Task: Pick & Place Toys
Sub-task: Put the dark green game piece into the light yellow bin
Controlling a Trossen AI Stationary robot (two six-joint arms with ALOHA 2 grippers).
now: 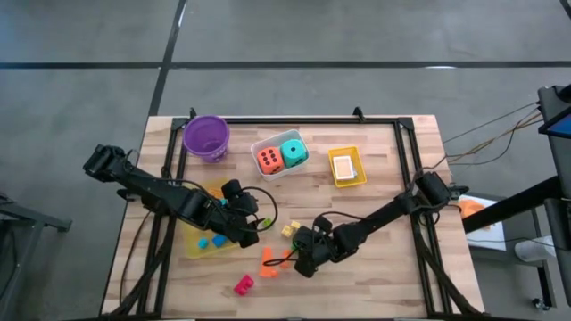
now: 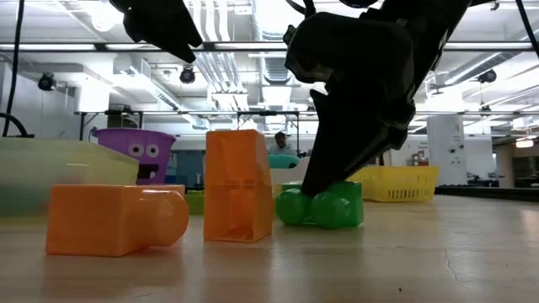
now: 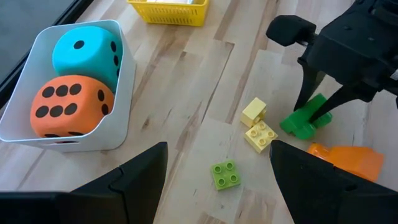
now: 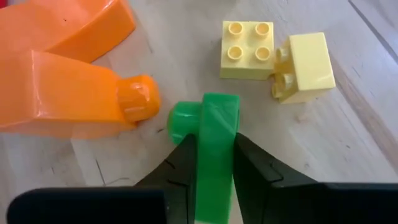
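Toys lie scattered over the tabletop, and the one I am working on is a green block near the middle of the front half. My right end effector is closed on that green block, one dark finger pressed against each of its sides. My right arm reaches in from the right edge of the tabletop, stretched low and slanting toward the front, with the wrist bent down so the fingers point at the wood. The block rests on the tabletop between them.

Just beside the green block lie two orange blocks, and two pale yellow blocks sit near it on the other side. A small green plate block lies apart from these.

My left arm comes in from the left edge and crosses above a yellow tray. My left end effector hangs open and empty over the tabletop, facing the yellow blocks. An orange die and a teal die sit together in a white tray toward the back edge.
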